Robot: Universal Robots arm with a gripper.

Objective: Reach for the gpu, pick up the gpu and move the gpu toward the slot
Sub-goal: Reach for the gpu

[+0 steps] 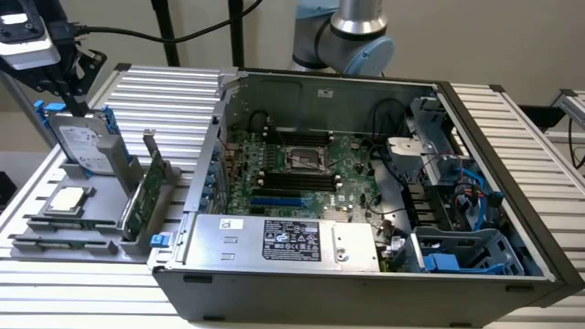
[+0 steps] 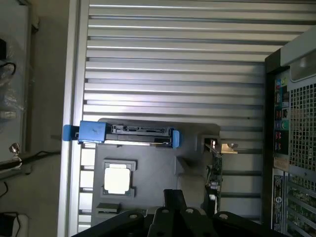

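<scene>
The gpu is a thin green card with a silver bracket. It stands on edge in a grey holder at the exterior view's left, outside the computer case. The wrist view meets the gpu edge-on, its bracket end toward the hard drive's row. My gripper hangs high at the exterior view's far left, above the silver hard drive with blue rails, apart from the gpu and holding nothing. The gripper's dark body shows in the wrist view. Blue slots lie on the motherboard inside the case.
The open computer case takes up the middle, with a power supply at its front. A processor and memory sticks lie in the holder. Everything rests on a ribbed metal table. A black cable runs from the gripper's side to the upper right.
</scene>
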